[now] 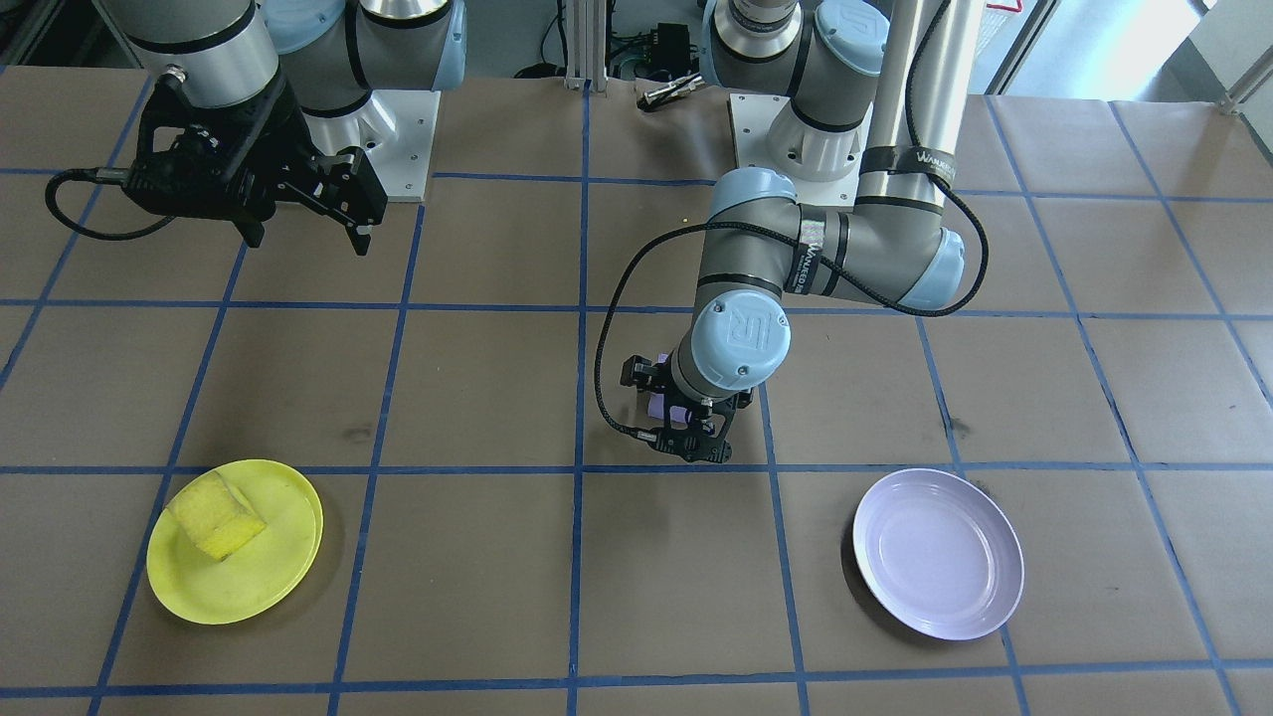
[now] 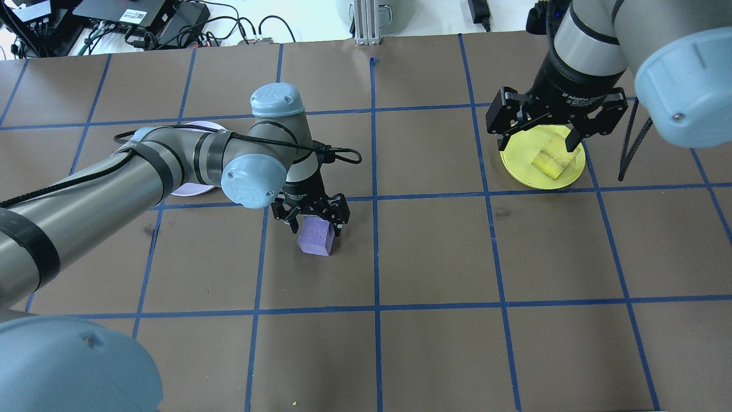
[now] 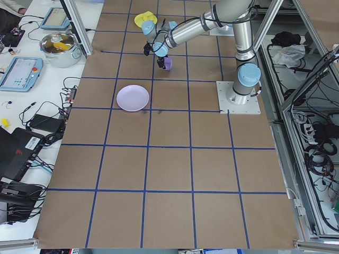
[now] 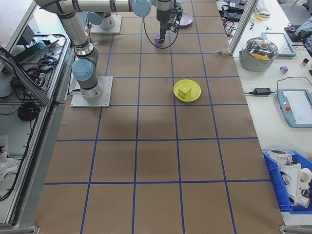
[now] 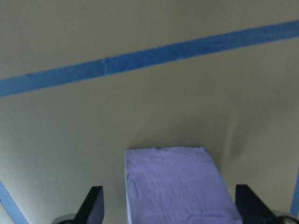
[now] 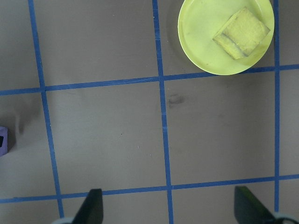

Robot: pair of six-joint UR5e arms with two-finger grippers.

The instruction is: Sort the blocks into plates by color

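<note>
Your left gripper (image 2: 311, 222) straddles the purple block (image 2: 316, 237) on the table (image 2: 434, 252), fingers spread wide and apart from its sides; in the front-facing view the wrist hides most of that block. The lavender plate (image 1: 939, 553) sits at the block's ten o'clock overhead, half covered by the arm. Your right gripper (image 2: 546, 134) hangs wide open and empty. The yellow block (image 1: 216, 515) lies in the yellow plate (image 1: 249, 587).

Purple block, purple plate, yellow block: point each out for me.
Purple block (image 2: 315, 238), overhead view, top face.
Purple plate (image 1: 938, 554), front-facing view, bare centre.
Yellow block (image 1: 217, 515), front-facing view, top face.
</note>
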